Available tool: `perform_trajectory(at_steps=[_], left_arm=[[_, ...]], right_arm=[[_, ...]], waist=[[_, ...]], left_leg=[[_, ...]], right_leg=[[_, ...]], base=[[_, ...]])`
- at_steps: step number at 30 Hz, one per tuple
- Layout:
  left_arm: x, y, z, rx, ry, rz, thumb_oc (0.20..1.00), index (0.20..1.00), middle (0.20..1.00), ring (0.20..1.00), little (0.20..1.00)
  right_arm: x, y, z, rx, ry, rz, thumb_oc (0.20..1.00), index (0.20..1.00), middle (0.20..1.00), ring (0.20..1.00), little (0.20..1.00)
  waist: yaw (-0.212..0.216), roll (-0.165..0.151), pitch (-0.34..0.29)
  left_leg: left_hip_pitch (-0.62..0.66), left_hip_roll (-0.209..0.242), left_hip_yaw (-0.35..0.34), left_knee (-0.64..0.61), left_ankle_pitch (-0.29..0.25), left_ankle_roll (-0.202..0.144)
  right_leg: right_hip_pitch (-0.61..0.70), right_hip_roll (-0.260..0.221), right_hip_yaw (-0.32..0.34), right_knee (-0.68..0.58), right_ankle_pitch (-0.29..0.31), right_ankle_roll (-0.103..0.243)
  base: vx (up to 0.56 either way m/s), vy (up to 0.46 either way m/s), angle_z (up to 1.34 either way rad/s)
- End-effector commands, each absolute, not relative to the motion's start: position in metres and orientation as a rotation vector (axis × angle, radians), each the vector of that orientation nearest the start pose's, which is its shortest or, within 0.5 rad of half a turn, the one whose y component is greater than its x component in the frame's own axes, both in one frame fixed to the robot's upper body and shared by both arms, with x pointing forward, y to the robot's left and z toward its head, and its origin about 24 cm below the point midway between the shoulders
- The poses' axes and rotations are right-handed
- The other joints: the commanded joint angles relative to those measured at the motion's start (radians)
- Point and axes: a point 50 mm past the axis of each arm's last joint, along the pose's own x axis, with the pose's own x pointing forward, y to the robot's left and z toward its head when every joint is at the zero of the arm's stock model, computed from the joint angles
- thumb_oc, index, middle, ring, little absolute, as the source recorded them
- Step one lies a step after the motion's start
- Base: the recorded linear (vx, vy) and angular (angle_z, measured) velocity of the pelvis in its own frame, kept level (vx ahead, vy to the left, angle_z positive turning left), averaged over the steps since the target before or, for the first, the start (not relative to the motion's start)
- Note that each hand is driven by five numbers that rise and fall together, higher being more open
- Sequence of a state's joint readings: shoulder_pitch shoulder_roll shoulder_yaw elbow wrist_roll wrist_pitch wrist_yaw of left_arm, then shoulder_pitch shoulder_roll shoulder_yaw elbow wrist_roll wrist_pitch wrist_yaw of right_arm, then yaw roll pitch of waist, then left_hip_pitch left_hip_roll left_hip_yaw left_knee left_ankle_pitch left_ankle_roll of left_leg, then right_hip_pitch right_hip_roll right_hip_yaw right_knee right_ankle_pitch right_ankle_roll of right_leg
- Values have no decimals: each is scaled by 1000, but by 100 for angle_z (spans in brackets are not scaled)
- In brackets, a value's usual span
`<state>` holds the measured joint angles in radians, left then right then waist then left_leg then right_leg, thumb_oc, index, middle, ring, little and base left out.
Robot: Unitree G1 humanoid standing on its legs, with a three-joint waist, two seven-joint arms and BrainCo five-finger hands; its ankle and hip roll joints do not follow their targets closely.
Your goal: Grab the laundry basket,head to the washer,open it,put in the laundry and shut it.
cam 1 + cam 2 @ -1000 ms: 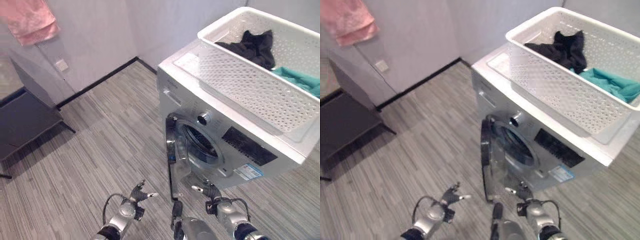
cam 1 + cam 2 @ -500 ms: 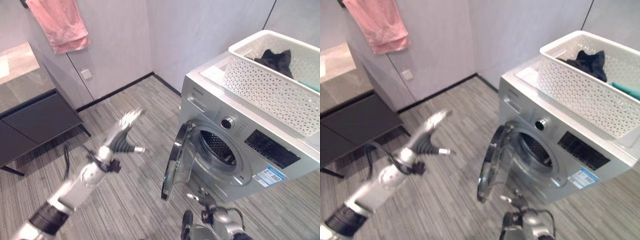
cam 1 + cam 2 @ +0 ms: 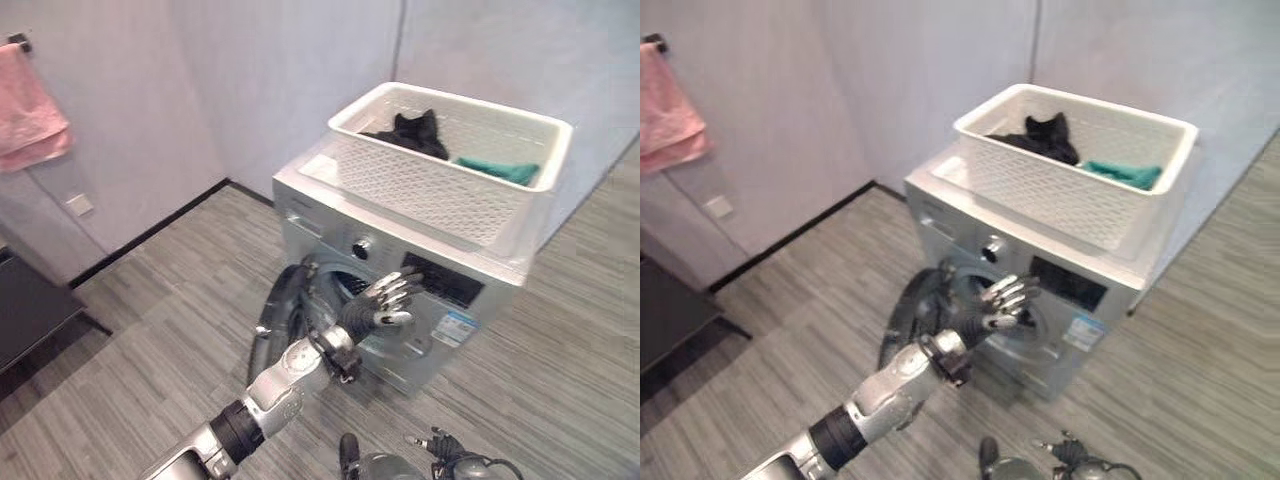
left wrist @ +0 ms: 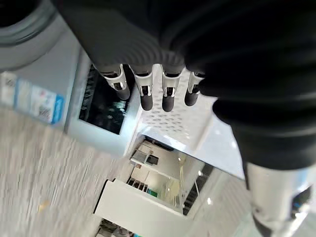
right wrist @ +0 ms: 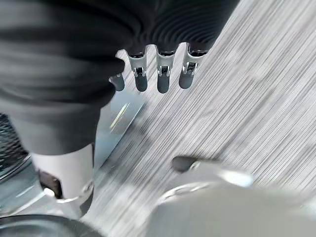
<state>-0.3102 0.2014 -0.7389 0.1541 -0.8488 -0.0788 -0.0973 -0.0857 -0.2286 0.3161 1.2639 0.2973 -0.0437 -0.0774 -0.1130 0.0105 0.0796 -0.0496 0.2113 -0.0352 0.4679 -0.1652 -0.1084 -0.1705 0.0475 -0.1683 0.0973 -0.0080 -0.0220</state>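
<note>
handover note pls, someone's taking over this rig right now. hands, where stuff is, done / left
Left hand: open, raised in front of the washer, holding nothing.
Right hand: low at the bottom edge, holding nothing, fingers relaxed.
Laundry basket: on top of the washer, with a black garment and a teal garment inside.
Washer door: swung open.
Done: basket at washer, door open.
Left: load both garments into the drum, shut the door.

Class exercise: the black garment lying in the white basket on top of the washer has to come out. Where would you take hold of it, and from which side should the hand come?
Pinch the raised peak of the black garment, coming down from above through the open top of the basket. It lies bunched in the left half, toward the near side, below the rim, so a sideways approach looks blocked. The left hand is raised before the washer, fingers relaxed.
</note>
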Motion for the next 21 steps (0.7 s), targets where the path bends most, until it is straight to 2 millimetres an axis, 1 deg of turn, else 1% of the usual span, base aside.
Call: perform_trajectory(at_steps=[1,2,3,4,5,6,7,8,9,10,11,12,13,14,15,16,17,18,19,20,21], left_arm=[[251,19,54,-509,132,-768,1000,1000,1000,1000,1000],[251,27,39,-455,176,-719,1000,1000,1000,1000,1000],[251,33,26,-410,214,-691,1000,1000,1000,1000,1000],[251,56,1,-209,270,-639,1000,1000,1000,1000,1000],[251,55,1,-208,270,-639,1000,1000,1000,1000,1000],[248,66,-13,-102,311,-648,1000,1000,1000,1000,1000],[244,80,-27,17,357,-639,1000,1000,1000,1000,1000],[239,99,-45,154,435,-647,1000,1000,1000,1000,1000],[238,109,-50,189,465,-639,1000,1000,1000,1000,1000],[238,109,-50,189,465,-639,1000,1000,1000,1000,1000],[230,132,-70,277,566,-614,1000,1000,1000,1000,1000],[230,132,-70,277,566,-614,1000,1000,1000,1000,1000],[225,146,-82,329,630,-574,1000,1000,1000,1000,1000],[224,166,-102,471,739,-467,1000,1000,1000,1000,1000],[224,166,-102,470,738,-467,1000,1000,1000,1000,1000],[229,172,-106,509,770,-400,1000,1000,1000,1000,1000],[238,179,-104,529,781,-310,1000,1000,1000,1000,1000],[245,181,-101,536,783,-272,1000,1000,1000,1000,1000],[257,186,-94,555,756,-210,1000,1000,1000,1000,1000],[257,186,-94,555,755,-210,1000,1000,1000,1000,1000],[268,202,-84,557,743,-113,1000,1000,1000,1000,1000]], right_arm=[[130,-229,-153,-257,1127,-138,1000,1000,1000,1000,1000],[131,-232,-152,-246,1125,-160,1000,1000,1000,1000,1000],[134,-234,-150,-230,1110,-179,1000,1000,1000,1000,1000],[137,-241,-147,-205,1086,-215,1000,1000,1000,1000,1000],[137,-241,-147,-205,1087,-215,1000,1000,1000,1000,1000],[137,-241,-147,-192,1082,-212,1000,1000,1000,1000,1000],[133,-241,-148,-180,1090,-215,1000,1000,1000,1000,1000],[130,-243,-148,-179,1094,-198,1000,1000,1000,1000,1000],[130,-245,-147,-183,1093,-189,1000,1000,1000,1000,1000],[130,-245,-148,-183,1094,-189,1000,1000,1000,1000,1000],[130,-244,-147,-180,1093,-161,1000,1000,1000,1000,1000],[130,-244,-147,-180,1093,-161,1000,1000,1000,1000,1000],[131,-241,-148,-178,1092,-143,1000,1000,1000,1000,1000],[133,-233,-148,-183,1083,-99,1000,1000,1000,1000,1000],[134,-233,-148,-183,1083,-99,1000,1000,1000,1000,1000],[136,-228,-148,-176,1076,-90,1000,1000,1000,1000,1000],[141,-222,-148,-166,1059,-81,1000,1000,1000,1000,1000],[146,-218,-147,-164,1042,-71,1000,1000,1000,1000,1000],[150,-214,-145,-162,1021,-61,1000,1000,1000,1000,1000],[150,-214,-145,-162,1021,-61,1000,1000,1000,1000,1000],[159,-211,-141,-175,977,-43,1000,1000,1000,1000,1000]], waist=[[20,-8,59],[27,-18,67],[32,-15,71],[57,-3,86],[58,-5,87],[58,6,83],[59,13,79],[50,26,62],[45,31,52],[46,30,52],[35,36,34],[35,36,34],[30,35,30],[21,27,26],[21,28,26],[19,22,27],[15,14,31],[9,10,35],[3,5,44],[3,6,44],[-5,-5,58]], left_leg=[[-24,20,-41,-187,208,11],[-57,2,-36,-246,169,16],[-71,-4,-30,-322,177,12],[-134,-32,-48,-417,244,5],[-129,-33,-47,-422,246,5],[-98,-26,-15,-490,249,-1],[-78,-27,-1,-506,252,-2],[-59,-40,23,-538,257,-2],[-48,-48,39,-549,252,0],[-47,-48,41,-549,252,0],[-31,-59,73,-555,236,5],[-31,-59,73,-555,236,5],[-27,-65,86,-555,229,9],[-33,-77,108,-555,218,17],[-33,-77,108,-555,218,17],[-38,-81,116,-555,218,19],[-48,-84,121,-555,218,21],[-58,-86,123,-555,217,22],[-67,-87,126,-555,220,23],[-67,-87,126,-555,220,23],[-85,-86,135,-555,223,24]], right_leg=[[75,-68,99,-21,-58,60],[91,-78,114,-39,-60,67],[97,-78,125,-44,-61,71],[121,-68,145,-46,-71,73],[123,-69,145,-46,-73,73],[130,-63,151,-38,-80,79],[145,-65,153,-42,-87,84],[143,-82,154,-55,-80,97],[142,-93,156,-64,-75,103],[142,-93,158,-65,-75,103],[142,-116,168,-84,-66,119],[142,-116,168,-84,-65,119],[138,-123,173,-90,-60,125],[124,-138,183,-101,-44,135],[123,-138,184,-101,-44,135],[113,-142,187,-102,-36,138],[100,-147,189,-104,-29,141],[87,-149,192,-104,-24,143],[71,-150,195,-102,-17,145],[71,-150,195,-102,-17,145],[41,-153,204,-100,-2,151]], base=[[82,51,-3],[69,92,-7],[127,193,-20],[93,155,-50],[141,158,-22],[148,108,-35],[232,257,-58],[211,272,-135],[144,220,-123],[150,214,-60],[95,144,2],[123,196,12],[46,152,-6],[47,153,-12],[2,118,-7],[-43,40,-5],[-78,50,-11],[-101,48,-19],[-73,28,-13],[-119,43,1],[-156,42,5]])
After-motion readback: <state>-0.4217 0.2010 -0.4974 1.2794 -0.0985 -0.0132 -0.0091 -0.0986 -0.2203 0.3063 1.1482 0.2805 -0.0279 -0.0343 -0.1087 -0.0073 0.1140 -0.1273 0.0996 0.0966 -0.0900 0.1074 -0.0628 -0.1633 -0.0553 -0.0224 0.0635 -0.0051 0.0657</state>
